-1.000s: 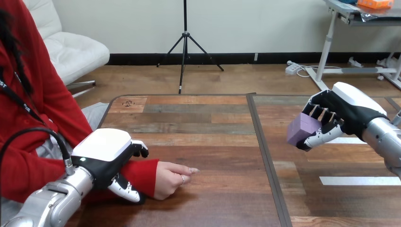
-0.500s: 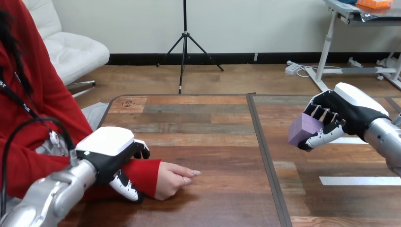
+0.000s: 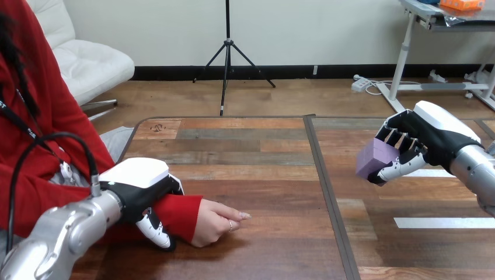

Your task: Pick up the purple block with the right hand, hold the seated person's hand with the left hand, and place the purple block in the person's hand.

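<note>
Block (image 3: 373, 158) hangs above the table (image 3: 262, 169) at right, gripped by the right hand (image 3: 423, 139), fingers curled round it for carrying. The left hand (image 3: 140, 189) apparently reaches over the person's wrist (image 3: 184, 213), fingers still open, not yet gripping it.

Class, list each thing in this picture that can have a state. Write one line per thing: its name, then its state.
purple block: lifted off the table, gripped in the right hand.
right hand: raised over the table, fingers and thumb curled round the block.
left hand: fingers and thumb still open astride the person's wrist, over the red sleeve.
person's hand: resting on the wooden table, fingers loosely curled, not yet holding the block.
</note>
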Robot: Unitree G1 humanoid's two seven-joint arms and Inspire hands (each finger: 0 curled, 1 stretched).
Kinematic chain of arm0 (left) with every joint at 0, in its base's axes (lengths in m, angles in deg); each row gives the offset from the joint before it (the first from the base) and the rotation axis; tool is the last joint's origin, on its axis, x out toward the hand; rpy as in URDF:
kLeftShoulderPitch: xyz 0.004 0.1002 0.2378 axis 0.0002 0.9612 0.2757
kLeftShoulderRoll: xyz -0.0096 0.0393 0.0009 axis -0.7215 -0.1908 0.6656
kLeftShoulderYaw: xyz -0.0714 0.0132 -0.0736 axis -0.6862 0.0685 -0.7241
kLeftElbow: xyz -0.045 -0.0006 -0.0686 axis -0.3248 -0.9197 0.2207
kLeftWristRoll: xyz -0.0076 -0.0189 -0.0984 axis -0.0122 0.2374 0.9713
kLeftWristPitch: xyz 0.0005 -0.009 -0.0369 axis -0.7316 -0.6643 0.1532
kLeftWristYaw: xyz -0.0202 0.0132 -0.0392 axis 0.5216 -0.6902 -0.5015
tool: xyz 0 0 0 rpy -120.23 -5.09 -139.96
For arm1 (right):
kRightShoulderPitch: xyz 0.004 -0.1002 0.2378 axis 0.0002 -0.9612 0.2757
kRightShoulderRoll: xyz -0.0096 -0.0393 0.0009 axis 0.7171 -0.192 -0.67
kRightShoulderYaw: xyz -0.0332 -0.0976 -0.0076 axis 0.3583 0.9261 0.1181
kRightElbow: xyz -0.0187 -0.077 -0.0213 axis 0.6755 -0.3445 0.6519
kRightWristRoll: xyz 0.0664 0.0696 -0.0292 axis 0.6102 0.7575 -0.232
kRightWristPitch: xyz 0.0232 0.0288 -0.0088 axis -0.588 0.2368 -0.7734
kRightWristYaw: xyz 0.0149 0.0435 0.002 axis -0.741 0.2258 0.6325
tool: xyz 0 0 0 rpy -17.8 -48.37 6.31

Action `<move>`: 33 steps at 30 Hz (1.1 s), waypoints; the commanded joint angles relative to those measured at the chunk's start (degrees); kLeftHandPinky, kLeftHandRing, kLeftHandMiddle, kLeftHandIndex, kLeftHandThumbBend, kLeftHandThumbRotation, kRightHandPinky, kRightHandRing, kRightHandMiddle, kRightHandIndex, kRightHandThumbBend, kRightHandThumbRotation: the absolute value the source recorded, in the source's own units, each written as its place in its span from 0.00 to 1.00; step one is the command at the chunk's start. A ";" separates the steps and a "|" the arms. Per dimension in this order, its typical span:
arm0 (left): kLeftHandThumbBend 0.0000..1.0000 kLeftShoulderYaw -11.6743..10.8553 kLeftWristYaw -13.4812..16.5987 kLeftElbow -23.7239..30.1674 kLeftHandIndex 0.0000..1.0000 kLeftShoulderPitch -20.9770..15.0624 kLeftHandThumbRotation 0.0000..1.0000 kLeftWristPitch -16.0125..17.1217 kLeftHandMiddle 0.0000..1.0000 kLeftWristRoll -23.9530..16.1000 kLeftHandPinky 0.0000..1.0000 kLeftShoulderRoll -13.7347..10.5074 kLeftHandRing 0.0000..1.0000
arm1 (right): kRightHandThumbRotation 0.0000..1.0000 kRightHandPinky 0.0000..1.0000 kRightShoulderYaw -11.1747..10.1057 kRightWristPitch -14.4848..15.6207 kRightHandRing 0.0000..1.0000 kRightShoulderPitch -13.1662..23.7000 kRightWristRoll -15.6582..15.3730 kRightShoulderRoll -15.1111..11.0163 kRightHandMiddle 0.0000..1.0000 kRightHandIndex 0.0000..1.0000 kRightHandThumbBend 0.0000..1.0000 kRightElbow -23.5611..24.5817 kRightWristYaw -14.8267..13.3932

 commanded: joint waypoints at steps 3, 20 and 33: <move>0.86 1.61 -4.69 0.45 0.65 -3.27 0.17 -1.77 0.70 0.70 0.58 -1.37 0.67 | 0.00 0.36 -1.80 -0.45 0.41 1.90 0.95 -1.63 0.46 0.49 0.71 3.37 -0.68; 0.82 2.62 -8.84 1.46 0.52 -3.64 0.08 -4.74 0.49 1.68 0.36 -0.31 0.42 | 0.00 0.36 -2.05 -0.45 0.41 1.77 1.23 -1.47 0.46 0.49 0.71 3.49 -0.85; 0.79 3.53 -10.62 1.79 0.46 -3.67 0.01 -5.82 0.36 2.18 0.20 0.17 0.25 | 0.00 0.35 -2.14 0.12 0.39 1.78 1.46 -1.32 0.45 0.50 0.70 3.50 -0.37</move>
